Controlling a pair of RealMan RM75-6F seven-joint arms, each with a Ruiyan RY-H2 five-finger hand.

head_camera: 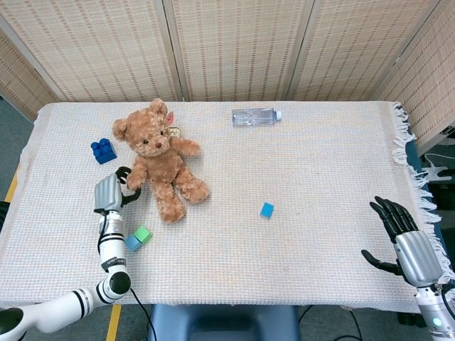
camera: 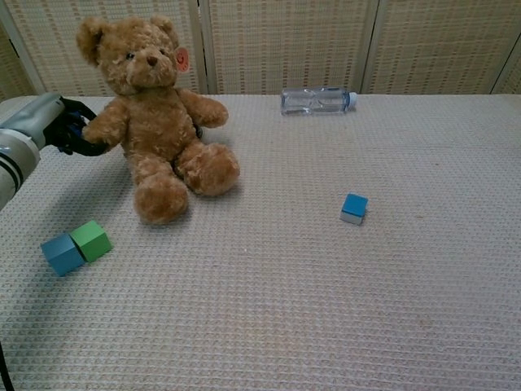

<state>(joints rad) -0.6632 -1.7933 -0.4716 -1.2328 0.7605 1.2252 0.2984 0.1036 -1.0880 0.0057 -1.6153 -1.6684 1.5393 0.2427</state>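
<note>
A brown teddy bear sits on the white woven cloth, left of the middle, leaning a little to the left; it fills the upper left of the chest view. My left hand is at the bear's outstretched arm, and its dark fingers curl around the paw and grip it. My right hand hangs by the table's front right corner with fingers spread, holding nothing. The chest view does not show it.
A dark blue stud brick lies behind my left hand. A blue cube and a green cube touch at the front left. One blue cube sits mid-table. A clear bottle lies at the back. Woven screens stand behind.
</note>
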